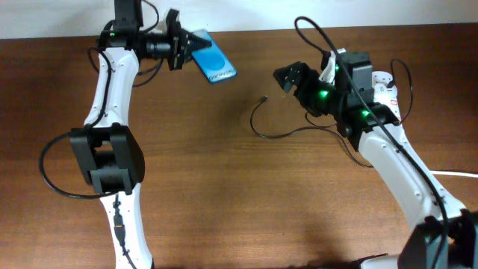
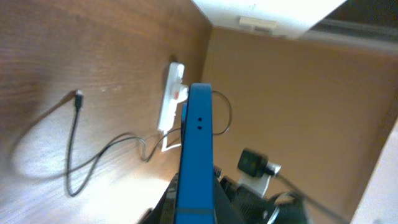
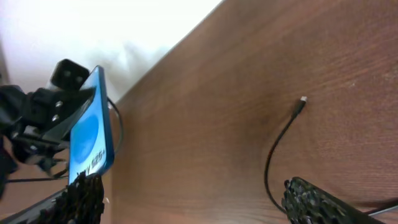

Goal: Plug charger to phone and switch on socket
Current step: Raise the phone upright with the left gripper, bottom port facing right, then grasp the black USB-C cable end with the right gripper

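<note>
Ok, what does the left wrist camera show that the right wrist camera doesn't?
Only left wrist: the white power strip, plus the phone seen edge-on. Only right wrist: the phone's blue screen face. Both: the phone, and the black cable with its plug lying loose on the table, not in the phone.

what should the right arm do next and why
Probably lower the right gripper onto the charger plug and close the fingers on it. The plug lies loose on the table near the open fingers, while the left gripper already holds the phone raised.
</note>
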